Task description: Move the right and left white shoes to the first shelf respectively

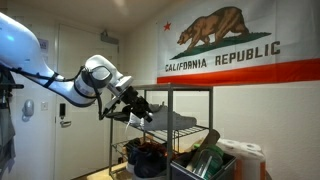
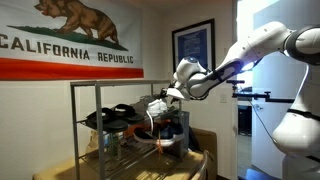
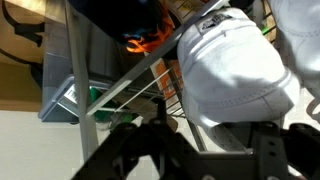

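Observation:
A white shoe (image 3: 235, 65) fills the wrist view with its heel toward me, just past my fingertips. It lies at the end of a wire tier of the dark rack, and it shows in both exterior views (image 2: 158, 107) (image 1: 176, 122). A second white shape (image 3: 303, 30) beside it looks like the other white shoe. My gripper (image 3: 200, 140) is open, with its fingers spread narrower than the heel and the left finger apart from it. It is at the rack's end in both exterior views (image 1: 138, 108) (image 2: 168, 97). The first shelf (image 1: 190, 88) (image 2: 105, 83), the top tier, is bare.
Dark shoes (image 2: 115, 118) sit on the same wire tier. Orange and dark items (image 1: 150, 158) fill the lower tier. A grey rack post (image 3: 82, 100) stands close to my left finger. A flag (image 1: 225, 45) hangs on the wall behind the rack, and a door (image 1: 80, 90) is behind the arm.

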Motion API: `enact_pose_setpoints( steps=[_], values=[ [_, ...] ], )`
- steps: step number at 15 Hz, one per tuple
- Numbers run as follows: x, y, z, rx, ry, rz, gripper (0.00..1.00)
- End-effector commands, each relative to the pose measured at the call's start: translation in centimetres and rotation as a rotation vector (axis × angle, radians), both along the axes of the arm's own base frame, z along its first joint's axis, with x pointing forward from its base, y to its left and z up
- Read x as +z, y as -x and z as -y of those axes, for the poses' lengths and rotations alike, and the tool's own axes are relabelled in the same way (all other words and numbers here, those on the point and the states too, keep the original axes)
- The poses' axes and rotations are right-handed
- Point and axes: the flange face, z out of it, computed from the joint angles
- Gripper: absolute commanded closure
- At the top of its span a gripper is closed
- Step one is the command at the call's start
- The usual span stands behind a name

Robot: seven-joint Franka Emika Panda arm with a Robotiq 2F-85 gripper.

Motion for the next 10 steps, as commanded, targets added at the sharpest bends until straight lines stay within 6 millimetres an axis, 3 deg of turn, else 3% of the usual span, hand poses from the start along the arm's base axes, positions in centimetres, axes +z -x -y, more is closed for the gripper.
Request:
enact_pose_setpoints(
  steps=[1,4,6,10],
  values=[
    [-0.4,-1.1,0.4,-0.015,0.006,-0.073,0.7],
    [0.5,-1.4,0.3,-0.012,0.015,-0.114,0.93],
    [1.7,-1.0,0.1,-0.002,0.016,-0.161,0.98],
    [3.9,1.0,1.3,-0.01,0.039,-0.265,0.93]
  ],
)
